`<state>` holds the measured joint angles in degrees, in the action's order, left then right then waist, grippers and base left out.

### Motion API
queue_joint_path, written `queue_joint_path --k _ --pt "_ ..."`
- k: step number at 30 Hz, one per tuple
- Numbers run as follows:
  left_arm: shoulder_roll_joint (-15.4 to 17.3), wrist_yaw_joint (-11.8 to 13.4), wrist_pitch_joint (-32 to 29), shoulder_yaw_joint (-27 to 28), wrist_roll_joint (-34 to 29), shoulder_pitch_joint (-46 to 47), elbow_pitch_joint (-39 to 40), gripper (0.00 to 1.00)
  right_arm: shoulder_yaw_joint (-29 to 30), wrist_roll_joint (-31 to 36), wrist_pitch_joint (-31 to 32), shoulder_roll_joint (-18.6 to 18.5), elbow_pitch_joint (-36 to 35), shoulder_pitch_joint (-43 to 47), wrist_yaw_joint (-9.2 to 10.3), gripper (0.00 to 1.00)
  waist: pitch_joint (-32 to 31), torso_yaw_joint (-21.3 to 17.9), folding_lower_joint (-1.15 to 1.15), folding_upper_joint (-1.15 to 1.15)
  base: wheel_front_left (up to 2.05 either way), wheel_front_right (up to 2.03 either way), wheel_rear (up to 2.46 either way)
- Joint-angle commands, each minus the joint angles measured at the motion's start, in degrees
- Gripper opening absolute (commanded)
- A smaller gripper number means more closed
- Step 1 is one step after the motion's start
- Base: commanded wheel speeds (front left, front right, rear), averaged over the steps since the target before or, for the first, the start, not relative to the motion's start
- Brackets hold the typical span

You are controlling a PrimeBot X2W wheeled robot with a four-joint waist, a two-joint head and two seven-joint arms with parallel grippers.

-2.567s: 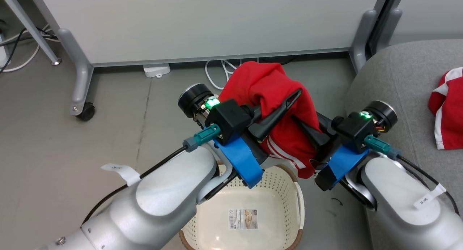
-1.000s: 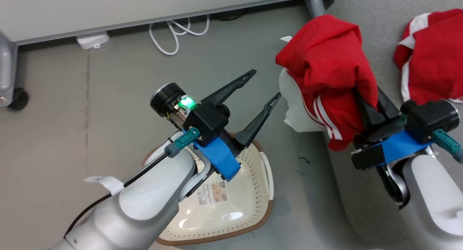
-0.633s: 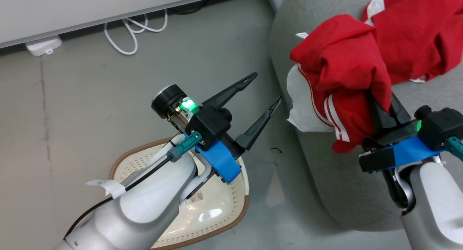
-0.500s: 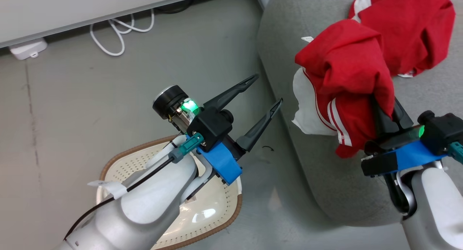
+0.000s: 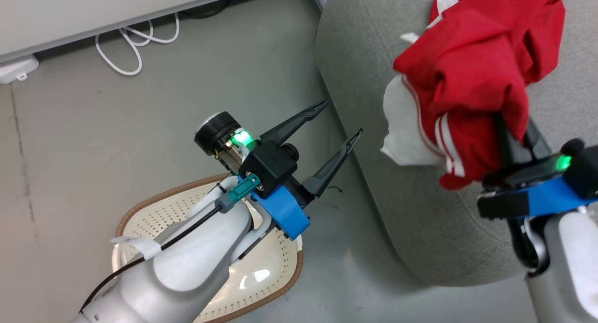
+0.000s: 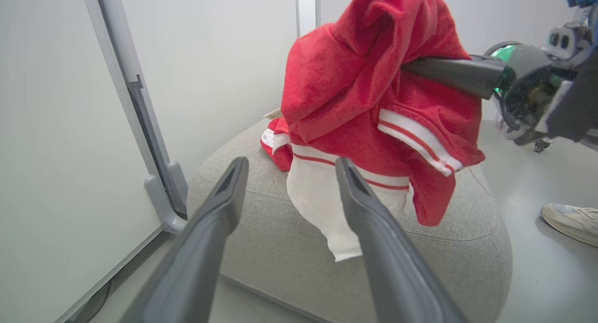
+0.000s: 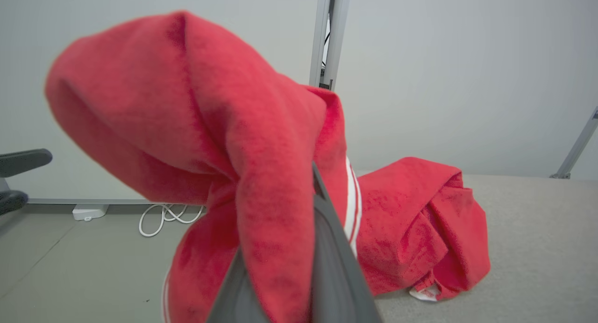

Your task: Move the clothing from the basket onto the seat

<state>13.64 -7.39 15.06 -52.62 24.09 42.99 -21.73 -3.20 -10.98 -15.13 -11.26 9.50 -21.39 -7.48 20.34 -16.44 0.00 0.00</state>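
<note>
bright even light; soft shadows; glare in basket (image 5: pixel 261 285)

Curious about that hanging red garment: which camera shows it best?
Left wrist view: the garment hangs almost whole from the right gripper above the seat. Head view shows it from above, crumpled; right wrist view, a blurry close-up.

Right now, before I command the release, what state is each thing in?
left gripper: open, empty.
right gripper: shut on the held red garment.
held red garment: bunched, hanging from the fingers over the seat.
second red garment: crumpled, lying on the seat.
laundry basket: upright on the floor, no clothing in the part that shows.
</note>
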Motion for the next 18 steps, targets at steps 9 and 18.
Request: queue_joint_path --k 9,18 --pt "1.2 -0.1 0.2 1.2 -1.5 2.4 0.8 1.00 9.8 0.8 0.0 -2.3 -5.5 -11.1 -0.03 0.00 6.6 1.4 0.00 0.00 0.00 0.00 0.00" --pt "2.5 -0.1 -0.1 1.8 -2.8 6.9 1.6 1.00 20.9 0.9 0.0 -8.4 -5.1 -23.9 -0.02 0.00 16.1 2.6 0.00 0.00 0.00 0.00 0.00"
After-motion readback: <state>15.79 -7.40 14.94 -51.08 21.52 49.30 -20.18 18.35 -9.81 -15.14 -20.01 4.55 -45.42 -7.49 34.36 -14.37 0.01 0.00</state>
